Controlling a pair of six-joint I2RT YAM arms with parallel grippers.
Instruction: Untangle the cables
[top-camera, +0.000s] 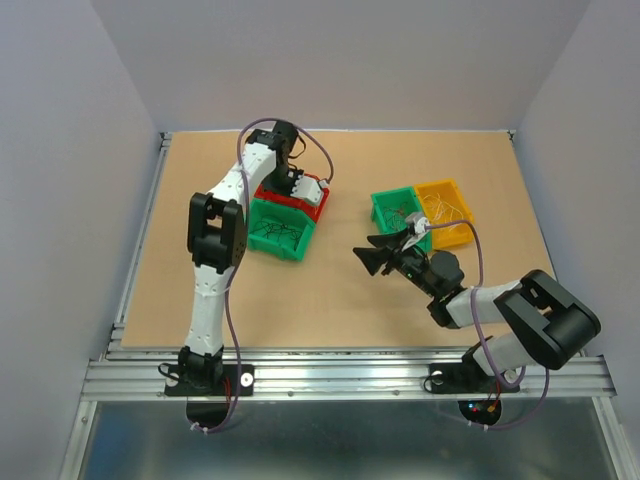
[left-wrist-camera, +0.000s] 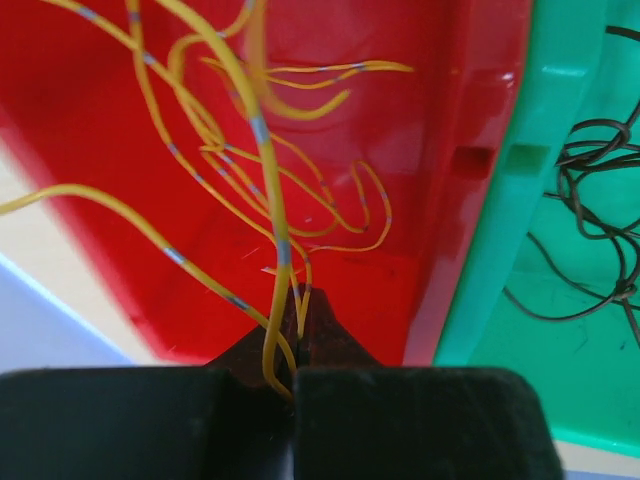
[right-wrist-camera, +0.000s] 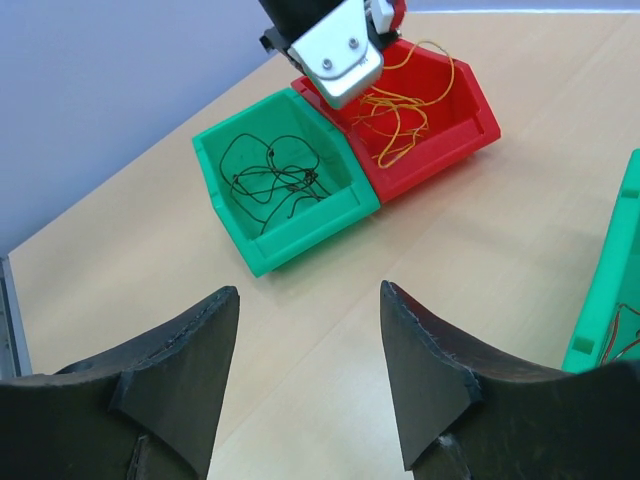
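My left gripper (left-wrist-camera: 298, 300) is shut on a few thin yellow cables (left-wrist-camera: 262, 150). They loop from its tips down into the red bin (left-wrist-camera: 100, 150) below. In the top view this gripper (top-camera: 293, 185) hangs over the red bin (top-camera: 318, 205). Dark cables (right-wrist-camera: 270, 175) lie tangled in the green bin (right-wrist-camera: 300, 235) beside the red one. My right gripper (right-wrist-camera: 308, 290) is open above bare table, with nothing between its fingers. It points toward those two bins from some way off.
A second green bin (top-camera: 385, 205) and a yellow bin (top-camera: 450, 195) stand side by side at the right, just behind my right gripper (top-camera: 385, 250). Thin wires show in both. Grey walls surround the table on three sides.
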